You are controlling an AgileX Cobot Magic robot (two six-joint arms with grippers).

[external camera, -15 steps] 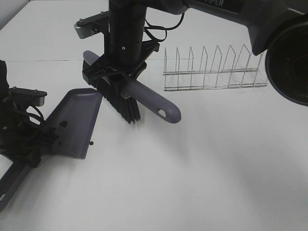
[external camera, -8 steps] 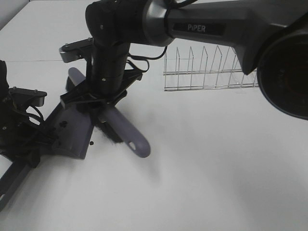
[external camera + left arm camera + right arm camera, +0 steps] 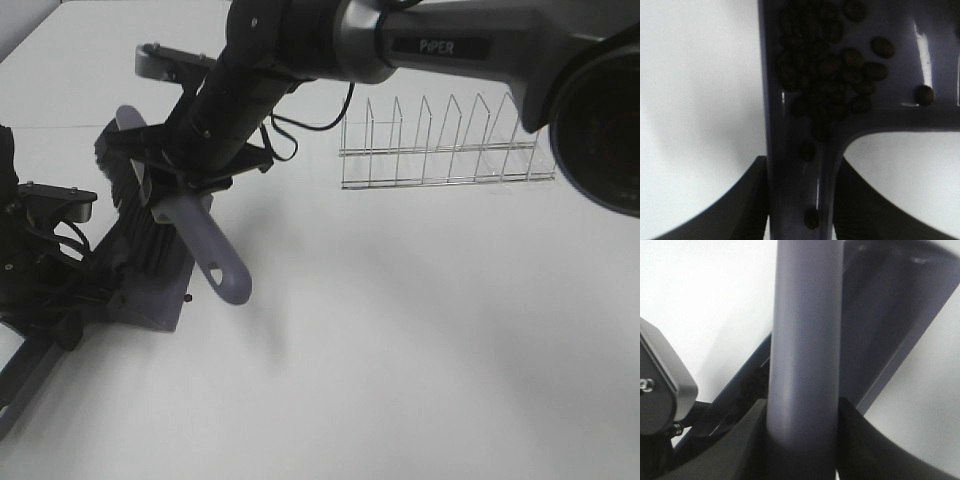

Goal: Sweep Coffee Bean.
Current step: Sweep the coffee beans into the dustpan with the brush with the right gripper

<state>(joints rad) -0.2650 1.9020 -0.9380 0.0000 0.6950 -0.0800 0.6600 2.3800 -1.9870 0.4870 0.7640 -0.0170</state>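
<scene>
- table: white and flat, bare across its near half; everything below stands or lies on it.
- left gripper: at the near left corner, black, jaws drawn narrow and clamped on the dustpan's handle, one dark finger on each side of it.
- dustpan: purple-grey, shallow, held by its handle at the near end, mouth pointing away and to the right. in the high view much of its floor is hidden under the brush.
- coffee bean: a cluster of small dark brown beans lying inside the dustpan, heaped where the pan narrows into the handle. a few lie apart from the heap on the pan floor and two down the handle channel.
- one small dark speck: on the table just beside the pan's right edge; likely a stray bean, too small to be sure.
- brush: purple-grey handle with a hanging hole at its near tip, slanting down toward the viewer. its black bristles point down into the dustpan; whether they touch its floor cannot be told.
- right gripper: reaches across from the right, closed tight on the brush handle partway along it.
- right arm: grey and black, stretched over the table from the upper right.
- wire rack: thin metal, upright dividers in a row, at the far right, well apart from pan and brush.
</scene>
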